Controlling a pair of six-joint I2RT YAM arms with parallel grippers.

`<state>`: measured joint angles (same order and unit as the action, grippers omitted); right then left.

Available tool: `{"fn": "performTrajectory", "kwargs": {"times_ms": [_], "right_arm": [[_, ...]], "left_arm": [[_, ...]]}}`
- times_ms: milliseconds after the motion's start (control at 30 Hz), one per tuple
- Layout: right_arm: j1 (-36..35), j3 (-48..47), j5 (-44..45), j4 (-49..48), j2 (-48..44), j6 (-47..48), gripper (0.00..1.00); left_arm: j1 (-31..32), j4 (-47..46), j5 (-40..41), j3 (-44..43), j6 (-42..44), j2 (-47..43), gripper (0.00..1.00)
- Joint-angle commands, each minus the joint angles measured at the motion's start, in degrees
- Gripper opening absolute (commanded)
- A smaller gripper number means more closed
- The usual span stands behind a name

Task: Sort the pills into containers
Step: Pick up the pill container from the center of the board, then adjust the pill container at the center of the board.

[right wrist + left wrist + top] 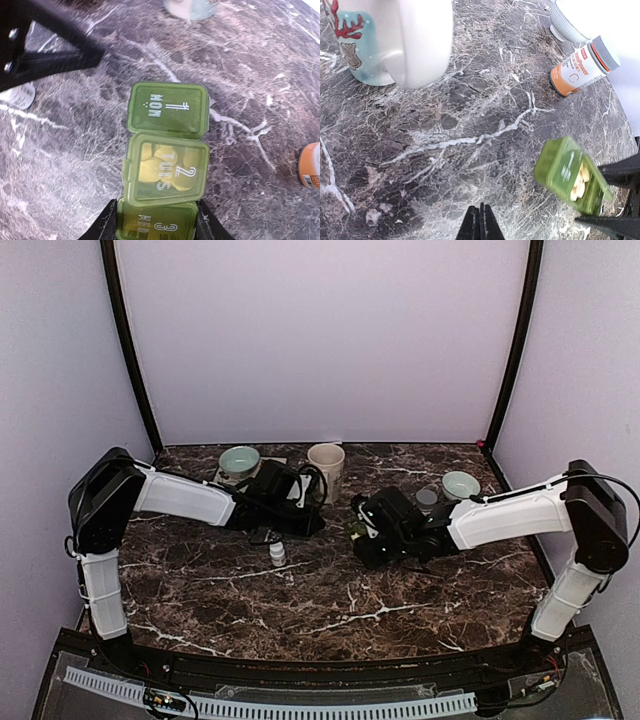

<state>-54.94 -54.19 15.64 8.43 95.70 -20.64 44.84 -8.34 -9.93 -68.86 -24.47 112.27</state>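
Dark veined marble tabletop (330, 610) carries everything, and near its middle is the task's thing: a translucent green plastic pill box (167, 115) with lidded day compartments, pale yellowish pills (155, 160) showing through the lid marked TUES. The right gripper (157, 219) clamps the WED end from both sides, probably to steady the box for filling. The left gripper (481, 222), fingers pressed together and empty, hovers just beside it. An orange pill bottle (582, 67), a small white bottle (277, 555) and a cream mug (326, 470) stand around.
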Motion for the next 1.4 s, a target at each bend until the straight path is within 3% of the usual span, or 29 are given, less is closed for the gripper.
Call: {"fn": "performTrajectory", "kwargs": {"times_ms": [0,133,233,333,433,533,633,733,867,1000,1200,1367], "right_arm": [[-0.5,-2.0,0.3,1.6,1.3,1.2,0.28],[-0.8,-2.6,-3.8,0.3,2.3,2.1,0.28],[-1.0,-4.1,1.0,3.2,3.5,1.1,0.28],[-1.7,-4.8,-3.1,1.5,4.1,1.6,0.28],[-1.2,-5.3,0.8,3.6,5.0,-0.1,0.28],[-1.5,-4.7,-6.9,-0.2,5.2,0.2,0.28],[-2.1,-6.7,-1.0,4.1,7.9,-0.9,0.28],[-2.3,-5.1,-6.9,-0.6,7.0,-0.9,0.29],[-1.3,-6.3,-0.4,3.2,8.3,-2.6,0.29],[-2.8,-5.6,-7.7,-1.0,7.8,-0.6,0.3],[-0.2,-1.8,-4.9,-3.5,4.7,-3.4,0.3],[-3.0,-6.7,-4.8,-1.0,7.5,-2.0,0.3]], "left_arm": [[0.0,-1.5,-0.3,1.4,-0.6,-3.1,0.0],[-0.3,-2.4,-0.7,1.8,-0.9,-3.3,0.0],[-0.4,-2.5,-0.9,2.0,-0.8,-3.5,0.0],[-0.4,-2.7,-1.2,2.1,-0.9,-3.5,0.0],[-0.5,-2.8,-1.4,2.1,-1.0,-3.4,0.0],[-0.5,-3.2,-1.8,2.4,-1.2,-3.4,0.0],[-0.4,-3.0,-1.8,2.5,-1.1,-3.5,0.0],[-0.5,-3.2,-1.8,2.8,-1.2,-3.7,0.0],[-0.5,-3.3,-1.7,2.9,-1.2,-3.7,0.0],[-0.4,-3.3,-1.6,3.3,-1.1,-3.7,0.0],[-0.7,-3.3,-0.8,4.6,-1.2,-4.7,0.0],[-1.2,-3.6,-0.7,5.1,-1.6,-5.2,0.0]]}}
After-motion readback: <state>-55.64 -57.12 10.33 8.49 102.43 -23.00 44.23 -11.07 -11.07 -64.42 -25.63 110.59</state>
